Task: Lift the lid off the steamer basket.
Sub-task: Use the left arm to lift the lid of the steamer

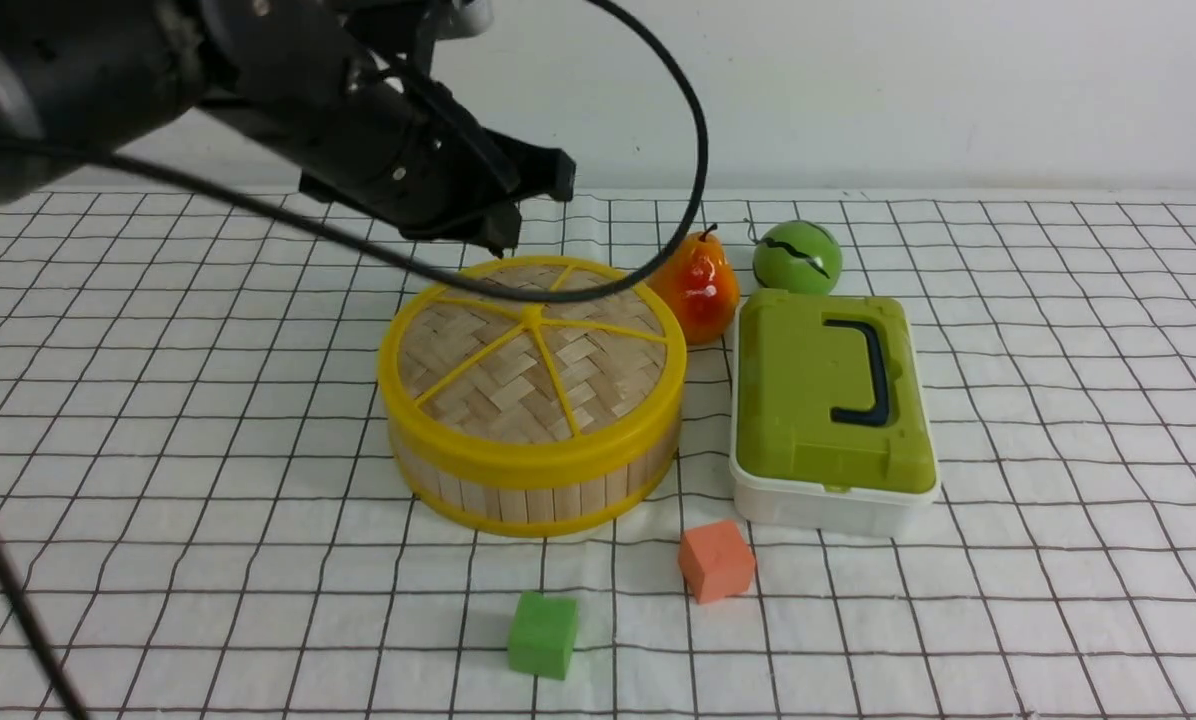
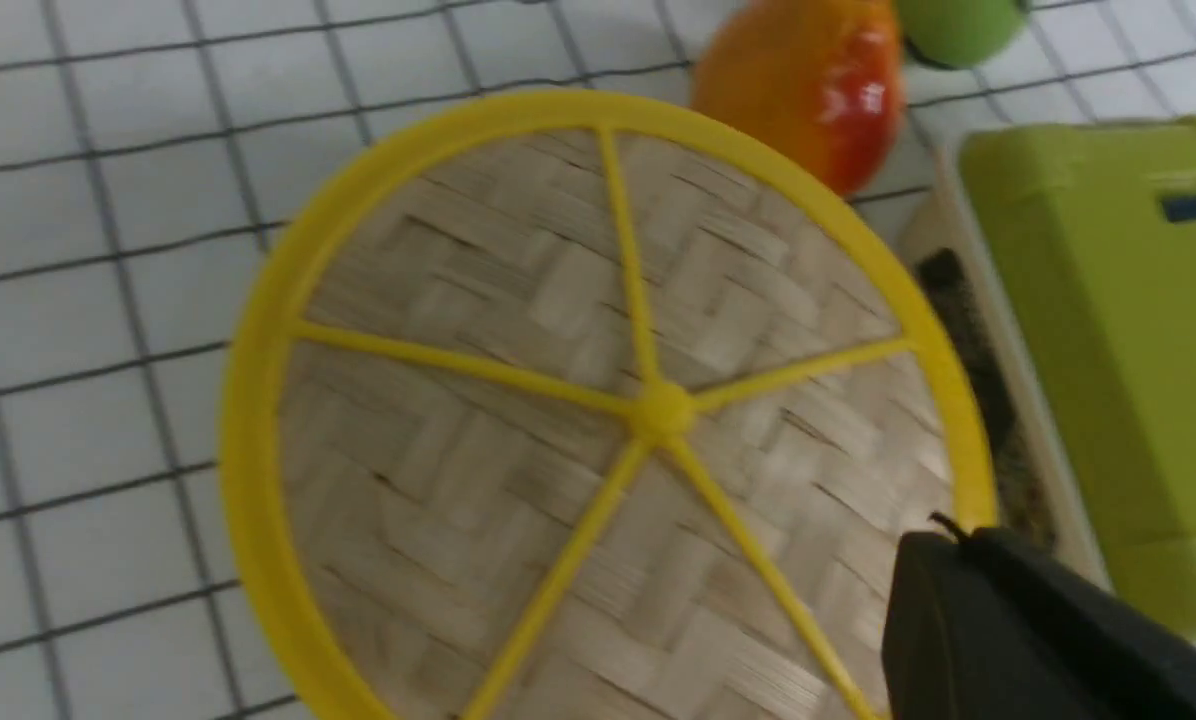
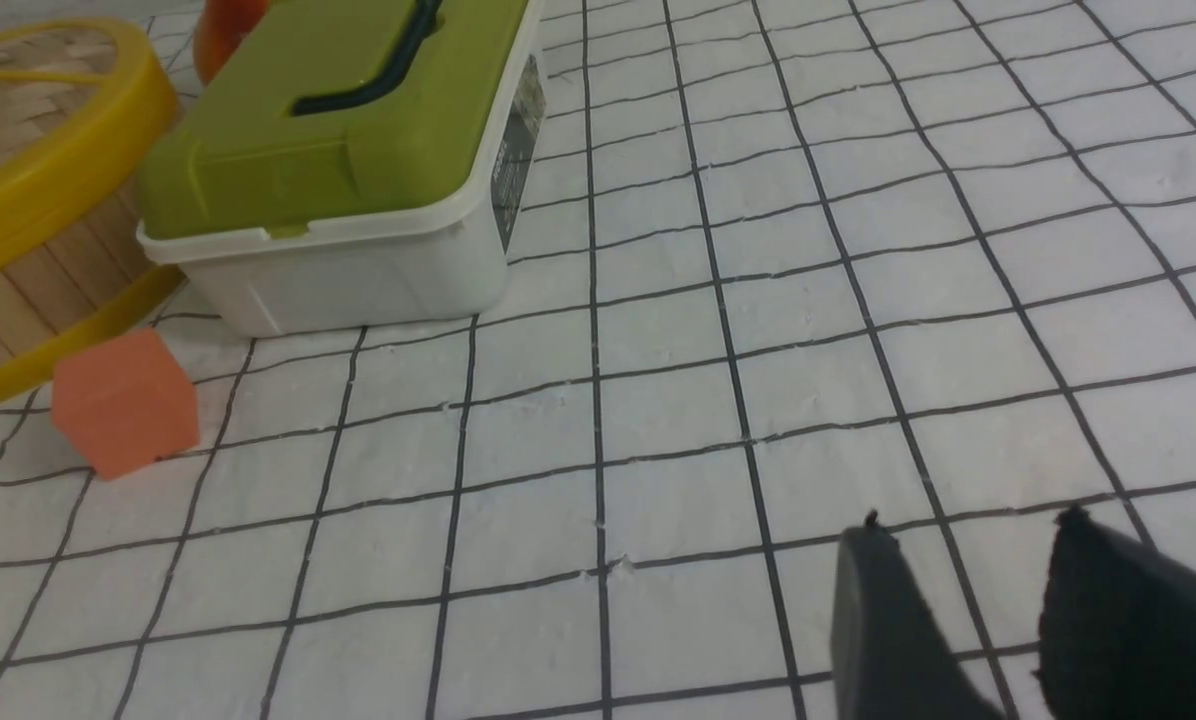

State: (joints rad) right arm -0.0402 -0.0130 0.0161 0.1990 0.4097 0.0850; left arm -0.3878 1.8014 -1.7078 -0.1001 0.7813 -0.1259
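Lid sits on steamer basket, mid worktop. Likely light and stiff, with a slick plastic rim, so pinch the rim edge or a spoke. Left gripper hovers at the far rim, jaws shut. Right gripper is well apart from it, jaws apart, empty.

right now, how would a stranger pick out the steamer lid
Find the round steamer basket with wooden slat walls, left of the white box. The lid is the flat disc capping it. Unlike the box's green handled top, it is woven bamboo with a yellow rim and five spokes.
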